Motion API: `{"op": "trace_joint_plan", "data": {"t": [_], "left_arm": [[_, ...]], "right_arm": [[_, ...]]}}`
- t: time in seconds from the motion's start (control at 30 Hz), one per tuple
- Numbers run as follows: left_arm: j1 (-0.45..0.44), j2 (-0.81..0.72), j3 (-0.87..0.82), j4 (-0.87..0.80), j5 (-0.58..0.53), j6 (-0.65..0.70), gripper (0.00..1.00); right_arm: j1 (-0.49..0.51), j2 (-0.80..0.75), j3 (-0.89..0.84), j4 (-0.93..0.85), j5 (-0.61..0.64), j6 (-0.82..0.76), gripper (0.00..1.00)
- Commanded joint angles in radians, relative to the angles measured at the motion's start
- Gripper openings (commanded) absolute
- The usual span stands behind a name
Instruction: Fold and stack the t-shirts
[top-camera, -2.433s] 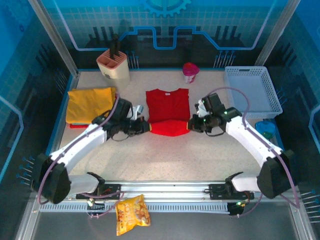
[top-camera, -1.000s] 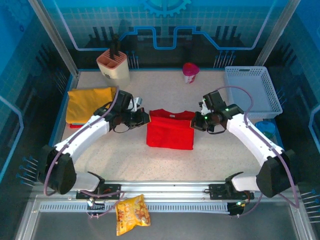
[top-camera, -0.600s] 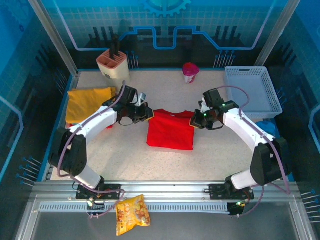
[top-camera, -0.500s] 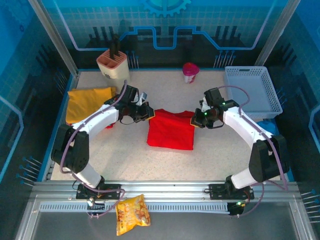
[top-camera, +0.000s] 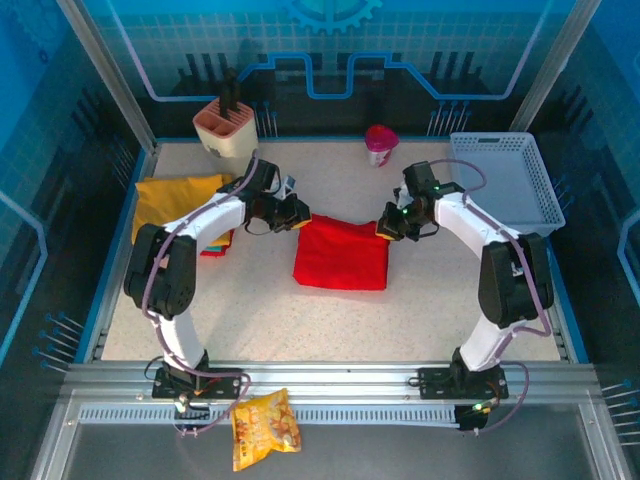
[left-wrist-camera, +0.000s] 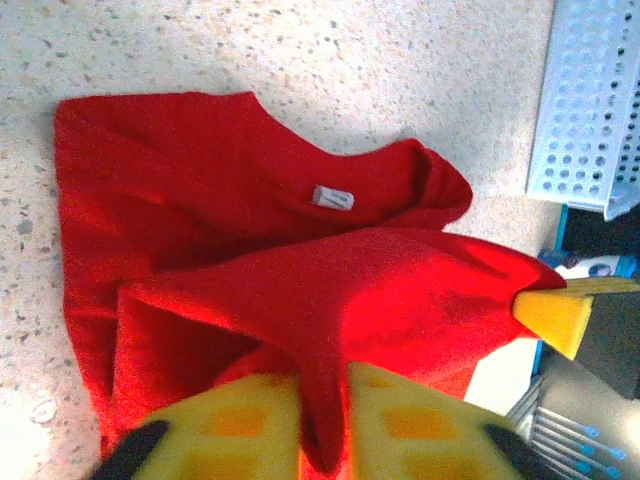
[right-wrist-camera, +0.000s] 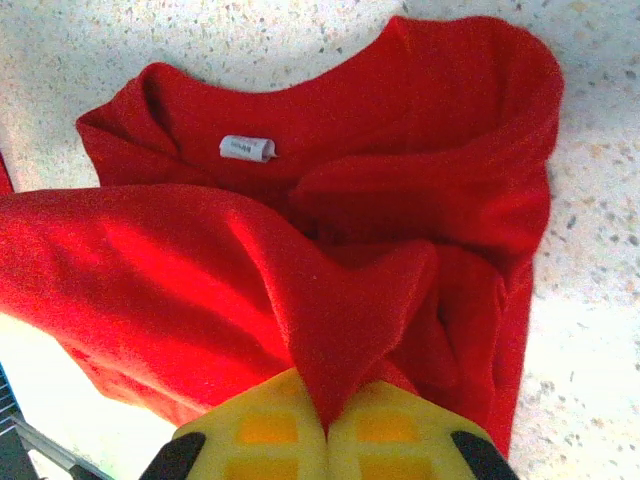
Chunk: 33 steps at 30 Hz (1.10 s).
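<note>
Seen from above, the red t-shirt (top-camera: 342, 255) lies folded on the middle of the speckled bench (top-camera: 300, 330), with its far edge drawn up between the two arms. The left tool (top-camera: 300, 216) sits at the shirt's far left corner and the right tool (top-camera: 386, 229) at its far right corner. The yellow t-shirt (top-camera: 175, 195) lies folded at the bench's left edge, well apart from the red one. A white basket (top-camera: 505, 180) stands at the far right.

The left wrist camera shows the left tool (left-wrist-camera: 323, 405) narrow, its yellow pads (left-wrist-camera: 245, 420) nipping a raised ridge of red cloth. The white neck label (left-wrist-camera: 332, 197) lies beyond it. The right tool's yellow pad (left-wrist-camera: 555, 315) grips the ridge's other end, near the basket.

At the right wrist, the right tool (right-wrist-camera: 325, 410) has its pads pressed together on a peak of the red cloth. The collar and label lie just beyond on the bench.
</note>
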Motion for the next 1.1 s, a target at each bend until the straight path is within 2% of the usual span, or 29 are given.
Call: {"op": "trace_joint_plan", "data": {"t": [0.0,0.03,0.13,0.2,0.27,0.4,0.6,0.67,0.83,0.93,1.07], "left_arm": [[0.016,0.059,0.037,0.026,0.03,0.01,0.33],[0.019,0.077,0.047,0.027,0.029,0.013,0.41],[0.038,0.107,0.066,0.04,0.041,0.017,0.46],[0.05,0.102,0.076,0.042,0.05,0.02,0.48],[0.059,0.089,0.091,0.034,0.051,0.029,0.48],[0.065,0.058,0.133,-0.044,0.054,0.062,0.49],[0.062,-0.068,0.052,-0.04,0.063,0.046,0.5],[0.055,-0.106,0.011,-0.038,0.066,0.043,0.5],[0.009,-0.176,-0.096,-0.002,0.07,0.021,0.49],[-0.029,-0.194,-0.142,0.022,0.055,0.004,0.49],[-0.077,-0.186,-0.18,0.075,0.048,-0.041,0.48]], "right_arm": [[-0.023,0.06,0.048,0.019,-0.006,-0.023,0.13],[-0.028,0.075,0.056,0.021,0.001,-0.022,0.17],[-0.035,0.086,0.06,0.046,0.016,-0.012,0.43],[-0.034,0.079,0.067,0.049,0.019,-0.01,0.44],[-0.032,0.064,0.07,0.05,0.023,-0.007,0.51],[-0.024,0.016,0.056,0.046,0.023,0.002,0.56],[0.009,-0.094,-0.011,0.04,0.055,0.022,0.71],[0.022,-0.142,-0.042,0.036,0.077,0.028,0.81],[0.11,-0.255,-0.123,0.046,0.103,0.041,0.83],[0.168,-0.3,-0.168,0.062,0.109,0.07,0.8],[0.22,-0.319,-0.244,0.17,0.082,0.133,0.76]]}}
